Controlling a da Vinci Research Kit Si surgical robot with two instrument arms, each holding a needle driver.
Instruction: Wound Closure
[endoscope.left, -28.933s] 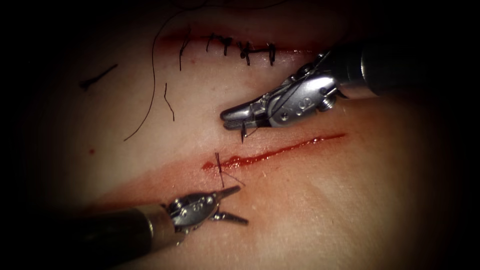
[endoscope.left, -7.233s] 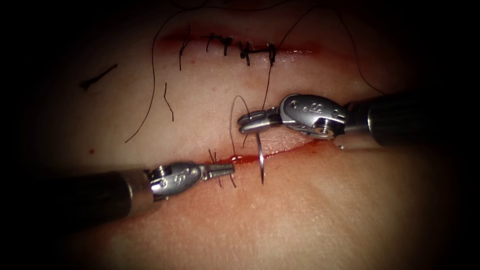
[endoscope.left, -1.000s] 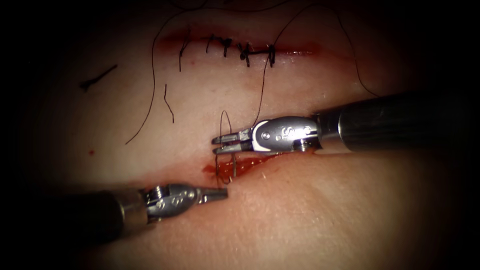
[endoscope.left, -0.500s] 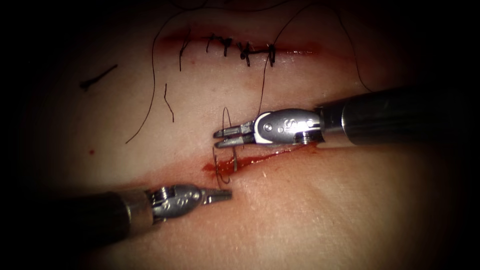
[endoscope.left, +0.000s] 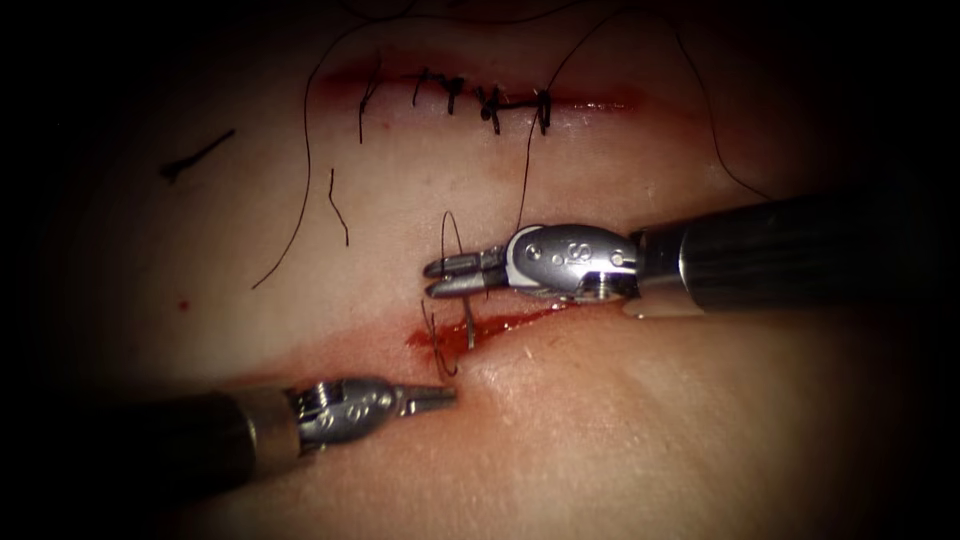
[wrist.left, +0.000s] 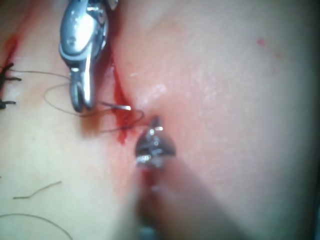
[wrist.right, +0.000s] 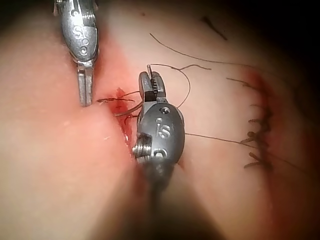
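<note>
Right steel tool (endoscope.left: 436, 278) pinches thin curved steel needle (endoscope.left: 468, 322) near its tail, tip in red cut (endoscope.left: 520, 318); left steel tool (endoscope.left: 440, 396) pressed together, empty.

The right tool (endoscope.left: 445, 278) is shiny silver metal, smooth on its round part, with tiny ridges inside its tip. Its long arm (endoscope.left: 780, 250) is dark and a bit dull. The left tool (endoscope.left: 440, 397) is shiny metal too. The needle (endoscope.left: 468, 322) is thin bright metal. The thread (endoscope.left: 524, 170) is thin, dark and not shiny. The tissue (endoscope.left: 620, 430) looks soft, pale and damp, with a slight gleam. The red fluid (endoscope.left: 490, 327) in the cut (endoscope.left: 520, 320) is wet and glossy.
</note>
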